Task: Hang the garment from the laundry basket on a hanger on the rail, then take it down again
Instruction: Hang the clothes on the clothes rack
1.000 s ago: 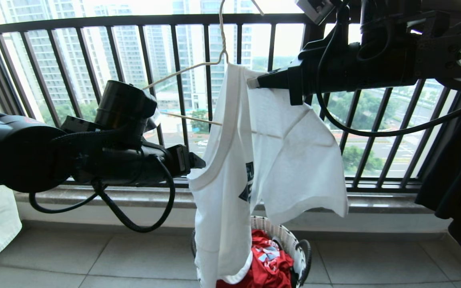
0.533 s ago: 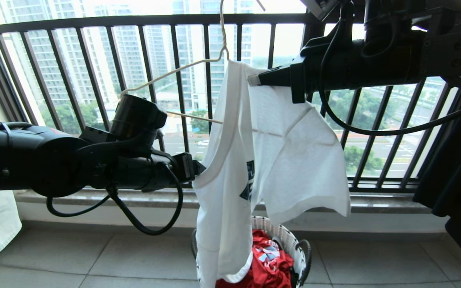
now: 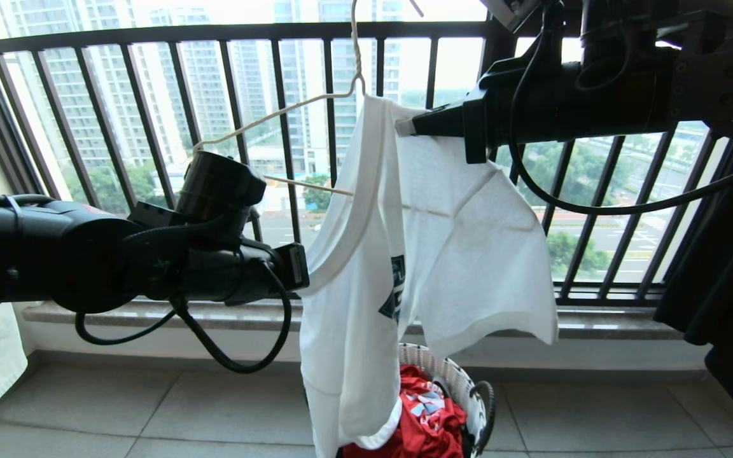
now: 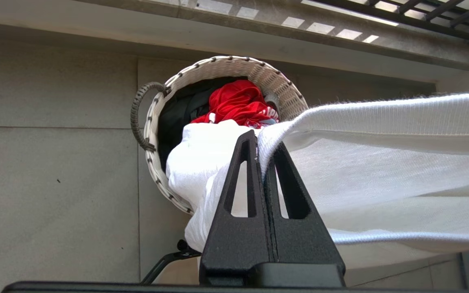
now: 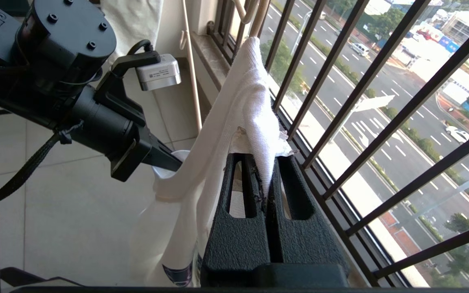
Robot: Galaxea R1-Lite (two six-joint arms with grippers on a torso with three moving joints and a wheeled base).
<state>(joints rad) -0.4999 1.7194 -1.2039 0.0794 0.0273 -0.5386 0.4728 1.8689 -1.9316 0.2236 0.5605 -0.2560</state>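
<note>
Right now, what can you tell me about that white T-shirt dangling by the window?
The white T-shirt is a soft knit with a ribbed neck and a dark-blue logo. It hangs crumpled, draped over one side of a thin wire hanger. The right gripper pinches its top, the left gripper its neckband. Its lower end droops over a white woven basket.

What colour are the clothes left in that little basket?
Mostly red, with something dark beside it, inside the white woven basket. The left wrist view shows it best.

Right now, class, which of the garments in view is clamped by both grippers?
The white T-shirt, half on the hanger: left gripper pinches its collar, right gripper its shoulder. The red garment lies loose in the basket.
</note>
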